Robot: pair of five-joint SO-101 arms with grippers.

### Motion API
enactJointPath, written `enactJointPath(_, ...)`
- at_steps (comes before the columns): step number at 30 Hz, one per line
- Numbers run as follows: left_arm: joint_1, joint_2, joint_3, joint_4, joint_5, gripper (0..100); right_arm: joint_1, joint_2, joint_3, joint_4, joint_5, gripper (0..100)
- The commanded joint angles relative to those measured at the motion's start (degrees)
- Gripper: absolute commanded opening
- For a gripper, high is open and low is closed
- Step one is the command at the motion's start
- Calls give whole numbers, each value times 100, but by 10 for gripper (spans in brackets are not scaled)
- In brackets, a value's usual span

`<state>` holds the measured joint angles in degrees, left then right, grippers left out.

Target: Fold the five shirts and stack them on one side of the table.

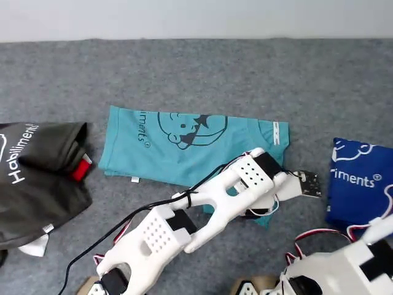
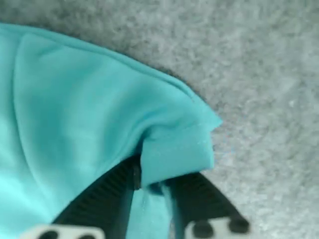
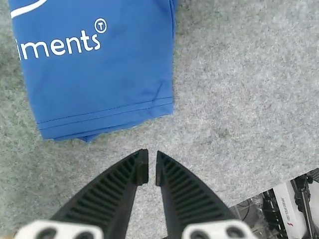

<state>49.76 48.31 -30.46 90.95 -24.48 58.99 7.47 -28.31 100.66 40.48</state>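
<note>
Currently the left gripper [image 2: 149, 174] pinches a corner of the teal shirt [image 1: 184, 144], while the right gripper [image 3: 148, 167] hangs empty beside the blue shirt [image 3: 94, 69].

Spread flat across the middle of the grey table [image 1: 245, 74], the teal shirt lies with its printed side up. The left arm reaches over its near right corner, and in the left wrist view the jaws are clamped on a bunched fold of the teal cloth at that hem corner. The blue shirt lies folded at the table's right edge, well apart from the teal one. The right gripper's jaws are all but closed, with a thin slit between them and nothing held, over bare table just beside the blue shirt's hem. A crumpled black shirt [image 1: 37, 178] sits at the left edge, with a red patch [image 1: 80, 169] showing at its side and a bit of white cloth [image 1: 34, 246] poking out beneath it.
</note>
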Motion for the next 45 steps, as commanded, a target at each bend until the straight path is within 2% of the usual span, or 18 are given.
enactJointPath(1, -79, 0, -514, 264, -79, 14, 40, -295, -26, 233, 44, 41)
enactJointPath(5, -185, 9, -1464, 818, -88, 14, 40, -295, -26, 233, 44, 41)
enactJointPath(9, -440, 70, -2185, 923, -105, 14, 40, -295, -26, 233, 35, 41)
enactJointPath(22, -1152, 246, -2290, 62, -114, 18, 13, -286, -18, 233, 35, 41)
enactJointPath(29, -1415, 580, -2431, 53, -114, 152, 22, -286, -18, 233, 44, 41)
enactJointPath(36, -1565, 607, -2888, 53, -396, 159, 31, -286, -18, 233, 44, 41)
enactJointPath(45, -2013, 615, -2853, -316, -589, 156, 31, -295, -18, 233, 44, 41)
